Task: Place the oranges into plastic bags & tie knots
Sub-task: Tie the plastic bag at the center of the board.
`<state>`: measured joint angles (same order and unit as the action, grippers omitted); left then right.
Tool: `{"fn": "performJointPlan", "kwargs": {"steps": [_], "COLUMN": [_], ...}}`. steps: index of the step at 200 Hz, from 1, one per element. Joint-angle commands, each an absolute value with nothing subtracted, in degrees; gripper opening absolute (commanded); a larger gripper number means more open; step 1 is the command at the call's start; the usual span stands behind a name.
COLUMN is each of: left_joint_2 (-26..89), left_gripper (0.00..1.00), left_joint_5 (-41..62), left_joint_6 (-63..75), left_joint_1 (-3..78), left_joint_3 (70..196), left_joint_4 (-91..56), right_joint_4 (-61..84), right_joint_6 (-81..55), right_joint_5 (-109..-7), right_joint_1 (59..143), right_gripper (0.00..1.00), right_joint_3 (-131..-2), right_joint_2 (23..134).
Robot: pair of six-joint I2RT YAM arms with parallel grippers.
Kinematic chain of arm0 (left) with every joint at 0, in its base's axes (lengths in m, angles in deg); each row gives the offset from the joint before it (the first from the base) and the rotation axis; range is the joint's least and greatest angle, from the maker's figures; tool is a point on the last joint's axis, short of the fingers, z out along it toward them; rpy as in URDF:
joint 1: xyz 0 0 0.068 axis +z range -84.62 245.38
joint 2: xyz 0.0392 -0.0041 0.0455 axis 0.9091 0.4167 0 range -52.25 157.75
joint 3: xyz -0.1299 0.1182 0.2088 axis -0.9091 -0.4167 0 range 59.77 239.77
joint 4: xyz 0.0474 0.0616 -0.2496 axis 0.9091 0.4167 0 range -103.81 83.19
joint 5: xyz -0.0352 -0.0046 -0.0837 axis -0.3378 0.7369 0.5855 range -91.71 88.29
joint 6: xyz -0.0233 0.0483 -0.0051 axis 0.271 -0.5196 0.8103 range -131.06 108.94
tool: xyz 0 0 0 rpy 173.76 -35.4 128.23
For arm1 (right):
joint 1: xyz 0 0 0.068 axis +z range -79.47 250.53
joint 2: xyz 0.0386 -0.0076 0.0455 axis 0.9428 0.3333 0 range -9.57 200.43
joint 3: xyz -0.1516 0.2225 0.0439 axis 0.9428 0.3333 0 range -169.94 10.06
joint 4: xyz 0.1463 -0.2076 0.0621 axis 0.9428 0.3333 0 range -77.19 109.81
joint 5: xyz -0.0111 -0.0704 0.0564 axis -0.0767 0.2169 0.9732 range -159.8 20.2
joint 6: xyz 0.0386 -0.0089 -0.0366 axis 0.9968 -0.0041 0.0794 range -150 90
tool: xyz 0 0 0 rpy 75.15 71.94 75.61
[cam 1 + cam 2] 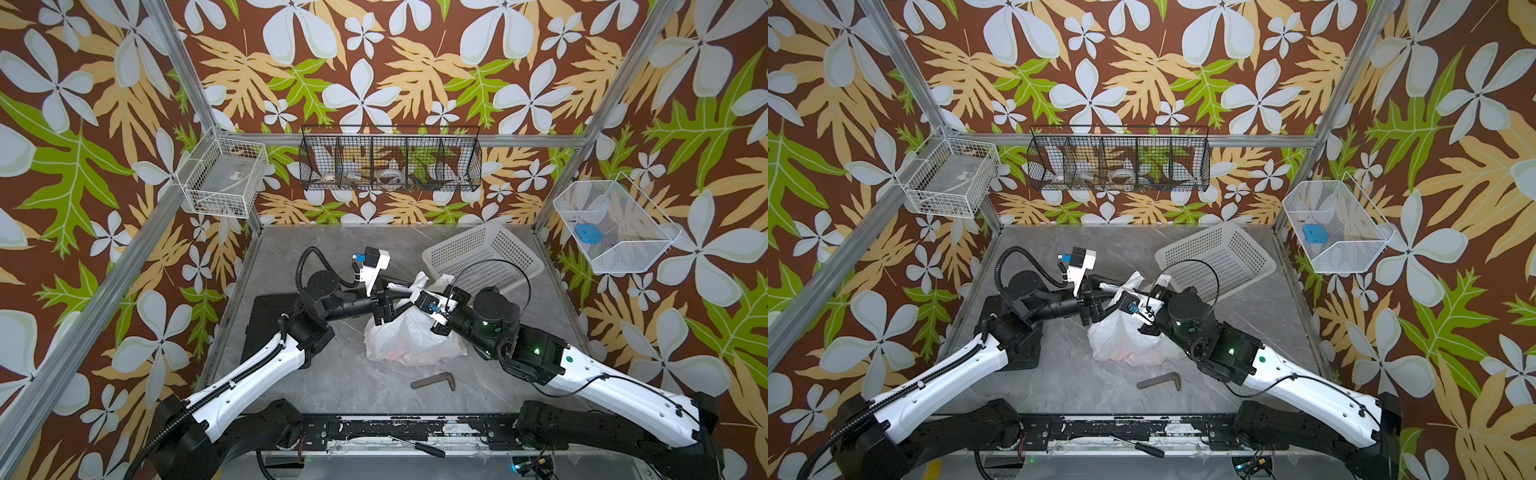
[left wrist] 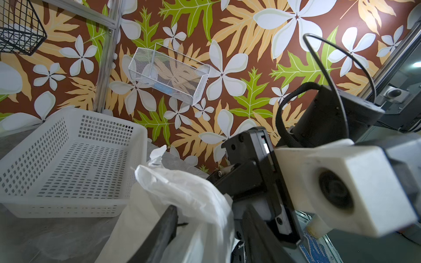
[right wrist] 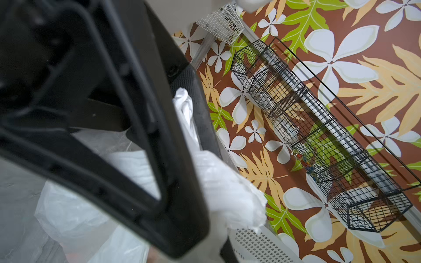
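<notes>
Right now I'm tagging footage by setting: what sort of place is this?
Likely a robot lab test cell: two robot arms at a grey table, aluminium frame, wire basket hung on papered walls.

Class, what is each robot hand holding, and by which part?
The right hand is shut on the bunched handle of the plastic bag. The left hand straddles the bag top; a firm hold cannot be told.

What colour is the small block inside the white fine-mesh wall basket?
The small block is blue, clearest in a top view.
</notes>
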<state>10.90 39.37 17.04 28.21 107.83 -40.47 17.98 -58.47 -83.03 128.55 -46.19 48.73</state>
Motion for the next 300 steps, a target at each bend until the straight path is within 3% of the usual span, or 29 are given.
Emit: {"fn": "performJointPlan", "kwargs": {"steps": [1, 18, 28, 40, 57, 73, 132, 167, 228, 274, 286, 300], "left_joint_2": [11.36, 11.16, 10.71, 9.73, 8.06, 6.8, 3.95, 2.68, 1.96, 6.43, 7.43, 8.89], "left_gripper": [0.2, 0.0, 0.0, 0.0, 0.0, 0.0, 0.0, 0.0, 0.0, 0.0, 0.0, 0.0], "left_joint_5": [41.09, 41.51, 41.46, 40.66, 39.4, 38.38, 41.61, 44.5, 50.09, 59.85, 60.68, 60.39], "left_joint_6": [17.5, 16.96, 15.31, 12.78, 9.49, 6.52, -4.7, -10.42, -26.57, -37.51, -40.67, -43.66], "left_joint_1": [28.19, 28.2, 28.2, 28.2, 28.2, 28.2, 28.29, 29.9, 32.23, 34.79, 34.85, 35.2], "left_joint_3": [108.55, 108.5, 108.64, 108.71, 108.49, 108.46, 106.58, 106.49, 108.15, 117.13, 119.35, 122.3], "left_joint_4": [-43.17, -41.94, -40.03, -37.91, -36.54, -35.9, -36.88, -35.77, -30.08, -17.41, -13.96, -10.16], "right_joint_4": [16.24, 16.3, 16.55, 17.4, 18.8, 19.72, 22.91, 24.22, 25.86, 27.87, 27.06, 27.42], "right_joint_6": [-57.25, -56.91, -56.59, -56.08, -54.88, -53.32, -45.34, -40.91, -45.29, -48.37, -48.01, -47.8], "right_joint_5": [-82.95, -84.07, -84.32, -84.84, -85.07, -83.83, -75.55, -58.76, -30.88, -25.34, -25.0, -25.49], "right_joint_1": [128.51, 128.54, 128.54, 128.54, 128.54, 128.54, 127.85, 119.07, 110.37, 109.81, 109.82, 109.82], "right_gripper": [0.0, 0.0, 0.01, 0.14, 0.45, 0.57, 0.67, 0.74, 0.78, 0.7, 0.62, 0.39], "right_joint_3": [-46.44, -46.54, -46.48, -46.3, -45.59, -43.92, -38.85, -40.72, -47.53, -50.17, -50.53, -52.29], "right_joint_2": [49.13, 49.01, 48.5, 47.41, 44.62, 40.51, 29.85, 33.38, 44.62, 51.93, 53.21, 54.28]}}
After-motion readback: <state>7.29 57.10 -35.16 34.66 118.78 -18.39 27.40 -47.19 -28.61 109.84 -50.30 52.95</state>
